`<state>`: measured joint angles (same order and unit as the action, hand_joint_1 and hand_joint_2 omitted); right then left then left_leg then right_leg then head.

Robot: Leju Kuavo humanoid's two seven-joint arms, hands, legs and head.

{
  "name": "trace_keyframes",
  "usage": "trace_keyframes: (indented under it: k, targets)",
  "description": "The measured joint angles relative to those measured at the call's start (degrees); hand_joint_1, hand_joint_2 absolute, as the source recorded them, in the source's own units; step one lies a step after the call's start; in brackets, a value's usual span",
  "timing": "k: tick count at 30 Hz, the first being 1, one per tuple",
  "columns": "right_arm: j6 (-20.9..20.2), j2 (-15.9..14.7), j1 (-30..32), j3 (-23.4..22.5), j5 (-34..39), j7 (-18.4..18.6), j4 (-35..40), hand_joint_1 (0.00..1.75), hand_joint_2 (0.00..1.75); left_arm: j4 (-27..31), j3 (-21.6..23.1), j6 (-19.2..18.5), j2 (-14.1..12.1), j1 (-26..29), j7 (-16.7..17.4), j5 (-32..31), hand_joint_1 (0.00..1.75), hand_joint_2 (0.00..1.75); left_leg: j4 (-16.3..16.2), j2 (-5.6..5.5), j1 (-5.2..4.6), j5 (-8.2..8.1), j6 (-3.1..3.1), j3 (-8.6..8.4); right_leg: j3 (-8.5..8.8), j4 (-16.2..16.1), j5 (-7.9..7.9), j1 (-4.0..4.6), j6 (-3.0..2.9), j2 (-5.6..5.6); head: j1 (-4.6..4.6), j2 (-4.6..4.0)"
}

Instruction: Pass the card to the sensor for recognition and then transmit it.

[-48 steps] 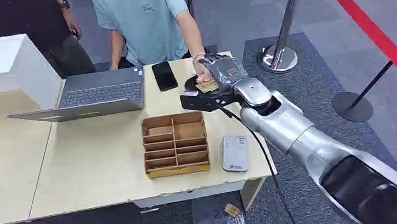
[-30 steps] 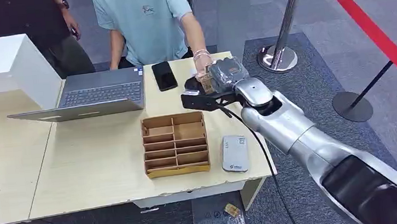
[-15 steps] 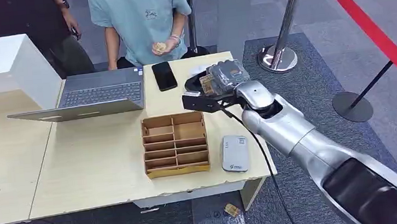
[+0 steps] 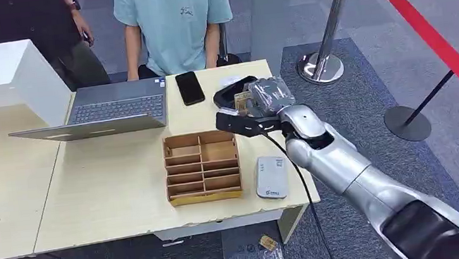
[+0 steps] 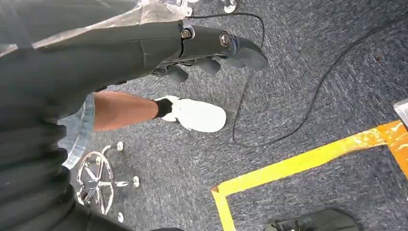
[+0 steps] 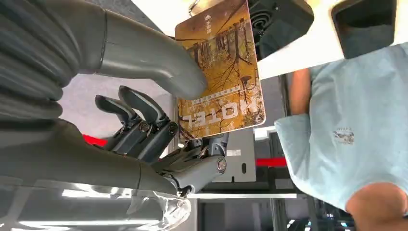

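Head view: right hand (image 4: 256, 104) over far right part of table (image 4: 94, 199), grasping card (image 4: 242, 100). Right wrist view confirms: card (image 6: 221, 72) pinched between thumb and darker fingers (image 6: 144, 120), printed face "HOTEL" toward camera, most of card sticking out past grip. Black unit (image 4: 231, 94) just beyond hand on table; card touching it or held above, cannot tell. Same black unit (image 6: 279, 19) visible behind card edge in wrist view.

Left hand (image 5: 211, 53) hanging down by floor, fingers loosely curled in, holding nothing.

Also on table: wooden organizer (image 4: 202, 166), grey device (image 4: 271, 177) beside it (likely the sensor), phone (image 4: 190, 87), laptop (image 4: 107, 109). Person in light blue shirt (image 4: 173, 20) sitting at far side of table, hands not on table.

Step in hand, judged: carrying card toward sensor, hand-over not yet done.

To do it well:
- Keep pinch firm; grip sits near one end, so card could pivot or slip.
- Bring free end flat and close over sensor top, not edge-on.
- Hold steady briefly for read, no sweeping.
- Avoid pressing down hard; sensor light, could slide toward table edge.
- Then lift clear and extend toward person, card end first, letting go only once taken.
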<state>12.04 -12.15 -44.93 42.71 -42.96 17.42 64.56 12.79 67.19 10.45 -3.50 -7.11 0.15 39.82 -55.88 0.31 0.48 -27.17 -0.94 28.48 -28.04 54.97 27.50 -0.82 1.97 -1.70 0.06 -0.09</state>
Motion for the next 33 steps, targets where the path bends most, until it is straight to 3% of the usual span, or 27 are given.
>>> trace_keyframes:
  k: [11, 23, 33]
  targets:
    - [5.6, -1.4, 11.0, -3.5, 7.3, 1.2, 10.0, 1.75, 1.75, 0.0, 0.0, 0.7, 0.0, 0.1, 0.0, 1.7, 0.00, 1.75, 0.0, 0.00, 0.00, -0.01, 0.00, 0.00, 0.02, 0.0, 0.01, 0.00, 0.00, 0.00, 0.00, 0.00]
    - [6.8, -2.5, 20.1, -5.3, 9.2, 1.0, 14.5, 1.75, 1.75, 0.0, -0.3, 1.2, 0.1, 0.1, -0.2, 2.6, 0.00, 1.75, 0.0, 0.03, 0.00, -0.01, 0.00, -0.01, 0.03, 0.0, 0.00, 0.00, 0.00, 0.01, 0.00, 0.00]
    - [6.9, -3.0, 21.7, -5.7, 9.2, 0.9, 15.2, 1.75, 1.75, 0.0, -0.4, 1.2, 0.1, 0.1, -0.2, 2.7, 0.00, 1.75, 0.0, 0.03, 0.00, 0.00, 0.00, -0.02, 0.02, 0.0, 0.00, 0.00, 0.00, 0.01, 0.00, 0.00]
